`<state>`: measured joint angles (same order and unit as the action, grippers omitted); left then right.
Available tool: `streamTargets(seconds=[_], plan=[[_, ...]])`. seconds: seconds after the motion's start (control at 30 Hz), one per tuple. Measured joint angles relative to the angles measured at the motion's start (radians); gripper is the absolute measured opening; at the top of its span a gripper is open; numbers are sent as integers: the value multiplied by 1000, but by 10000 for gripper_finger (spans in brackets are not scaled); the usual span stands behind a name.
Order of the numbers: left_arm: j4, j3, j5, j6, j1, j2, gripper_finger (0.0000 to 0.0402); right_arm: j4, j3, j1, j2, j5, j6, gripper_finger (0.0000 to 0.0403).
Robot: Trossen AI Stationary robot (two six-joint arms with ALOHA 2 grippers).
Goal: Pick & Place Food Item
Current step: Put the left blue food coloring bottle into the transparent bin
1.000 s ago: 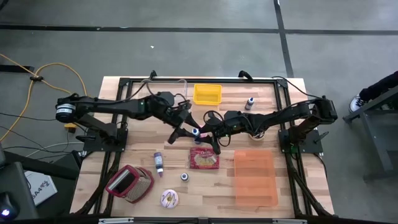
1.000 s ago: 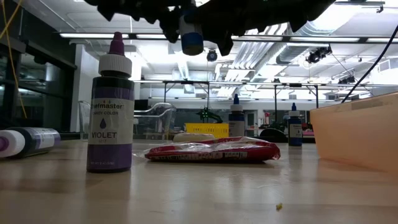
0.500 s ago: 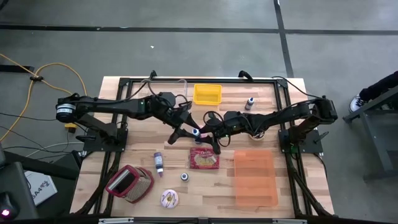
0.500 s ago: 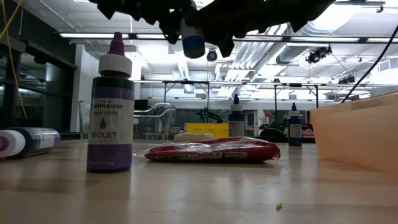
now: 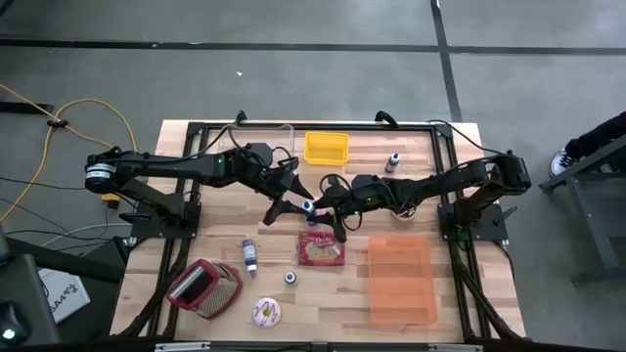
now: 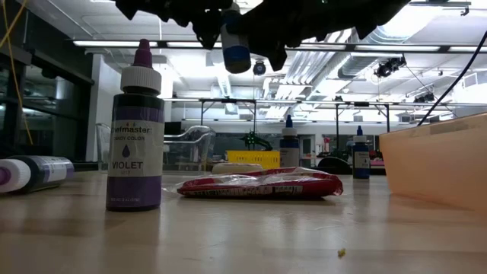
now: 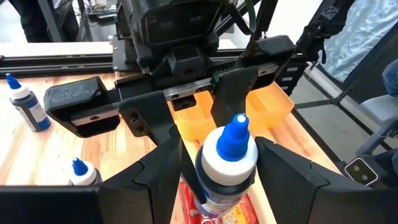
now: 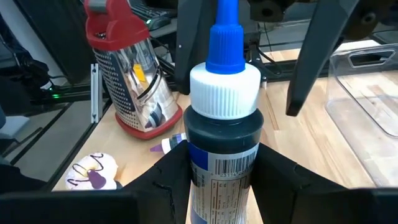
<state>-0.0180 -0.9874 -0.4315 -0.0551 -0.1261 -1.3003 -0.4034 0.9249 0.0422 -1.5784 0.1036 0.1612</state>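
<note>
A small bottle (image 5: 309,207) with a white cap and a blue tip hangs upright above the middle of the table. It is above the far edge of the red food packet (image 5: 321,250), which lies flat on the wood. My right gripper (image 5: 322,211) comes from the table's right and is shut on the bottle (image 8: 222,93). From the left comes my left gripper (image 5: 290,206), open, with one finger on each side of the bottle's cap (image 7: 227,163). My right gripper pinches the bottle's dark body (image 8: 221,163) below the white cap between its two fingers (image 8: 166,177). The fingers come nearly level from the table's right. The bottle stands upright, lifted clear of the table. My left gripper's fingers (image 7: 163,171) stand close beside the cap; I cannot tell whether they touch it.
A violet bottle (image 6: 135,129) stands near the front and another (image 5: 249,256) lies left of the packet. An orange tray (image 5: 399,279) sits at the right, a yellow bin (image 5: 326,148) and a small bottle (image 5: 392,162) at the back. A grater (image 5: 205,288) and a doughnut (image 5: 266,312) are front left.
</note>
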Motion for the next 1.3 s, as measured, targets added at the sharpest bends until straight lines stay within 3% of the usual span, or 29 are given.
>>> streamTargets(seconds=[0.63,1.0,1.3], plan=[[3,0,18,3,0,0,192,-14,0,0,0,-26,0,133],[3,0,15,2,1,0,117,-14,0,-1,0,-28,0,133],[3,0,15,1,1,0,117,-13,0,0,0,-28,0,133]])
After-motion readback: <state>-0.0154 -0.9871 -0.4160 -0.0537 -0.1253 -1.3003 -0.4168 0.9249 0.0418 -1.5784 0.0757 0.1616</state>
